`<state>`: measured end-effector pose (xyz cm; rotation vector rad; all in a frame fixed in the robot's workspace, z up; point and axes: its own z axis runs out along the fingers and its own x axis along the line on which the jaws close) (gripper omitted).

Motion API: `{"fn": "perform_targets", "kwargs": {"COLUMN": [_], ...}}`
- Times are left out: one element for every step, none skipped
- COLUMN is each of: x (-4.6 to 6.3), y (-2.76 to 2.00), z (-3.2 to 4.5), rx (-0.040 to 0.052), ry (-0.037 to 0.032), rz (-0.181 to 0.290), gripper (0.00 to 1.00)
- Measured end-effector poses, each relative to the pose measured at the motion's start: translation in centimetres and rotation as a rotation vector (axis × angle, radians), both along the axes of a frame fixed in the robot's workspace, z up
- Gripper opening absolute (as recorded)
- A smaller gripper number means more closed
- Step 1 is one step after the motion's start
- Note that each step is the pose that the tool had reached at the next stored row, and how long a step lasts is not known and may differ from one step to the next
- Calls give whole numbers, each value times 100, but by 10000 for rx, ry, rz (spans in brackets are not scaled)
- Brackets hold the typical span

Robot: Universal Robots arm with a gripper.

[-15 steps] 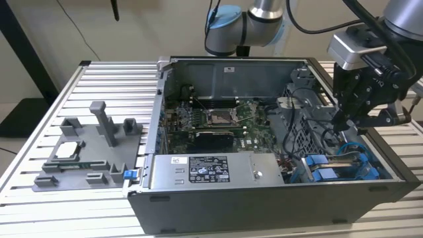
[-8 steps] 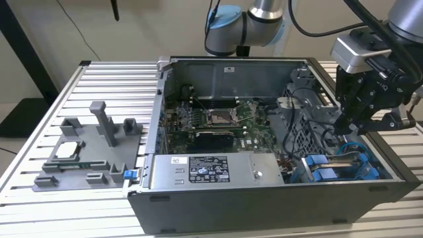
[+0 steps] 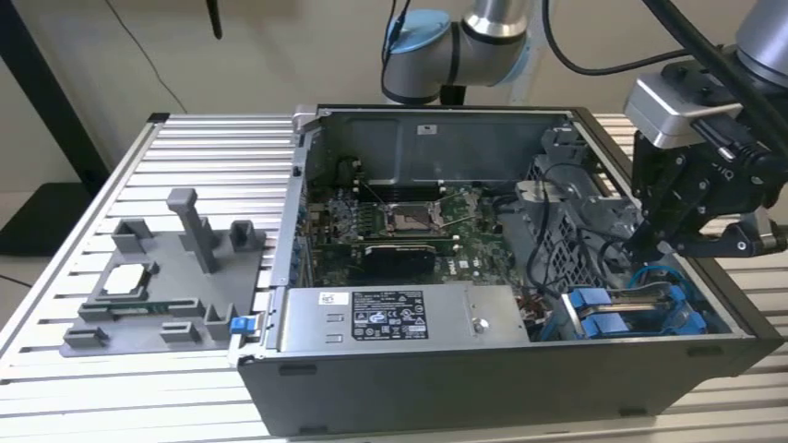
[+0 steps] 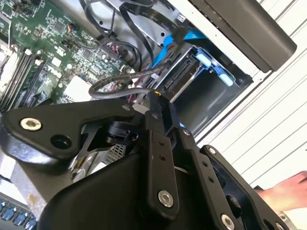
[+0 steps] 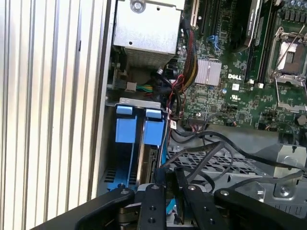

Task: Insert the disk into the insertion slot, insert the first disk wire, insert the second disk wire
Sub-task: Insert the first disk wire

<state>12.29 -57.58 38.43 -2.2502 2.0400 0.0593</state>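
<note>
Black robot jaws [image 5: 173, 188] are clenched on a thin black disk wire [image 5: 169, 172] inside the open grey computer case [image 3: 493, 388]. Just beside them, in the case's corner, the silver-grey disk in its bright blue plastic frame [image 5: 153, 128] sits in the grey perforated-metal insertion slot [image 5: 139, 102]. The case rests on a ribbed aluminium surface [image 3: 185, 148].

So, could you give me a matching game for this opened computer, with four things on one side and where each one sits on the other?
Things:
1. power supply
2. grey fixture
3. drive bay
4. pincer

Places:
A. on the slatted table, outside the computer case
B. hanging over the case's side at the exterior view's right
C. case corner, with blue fittings
D. along the case wall nearest the exterior view, label up

Pairs: 1-D, 2-A, 3-C, 4-B
</note>
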Motion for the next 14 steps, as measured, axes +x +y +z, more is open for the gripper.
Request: {"fn": "perform_targets", "kwargs": {"x": [0,0,1,1,1,1,2,6,9,13,15,15,15,15], "y": [-15,-30,-47,-63,-80,-95,-111,-126,-135,-139,-140,-140,-140,-140], "z": [0,0,0,0,-1,-1,-2,-3,-6,-10,-12,-11,-11,-11], "rx": [-6,-10,-17,-21,-26,-30,-35,-39,-41,-42,-41,-42,-43,-43], "ry": [0,0,0,0,0,0,0,1,9,26,29,30,31,31], "rz": [-7,-15,-23,-30,-36,-41,-46,-48,-50,-53,-54,-55,-55,-55], "gripper": [0,0,0,0,0,0,0,0,0,0,0,0,0,0]}}
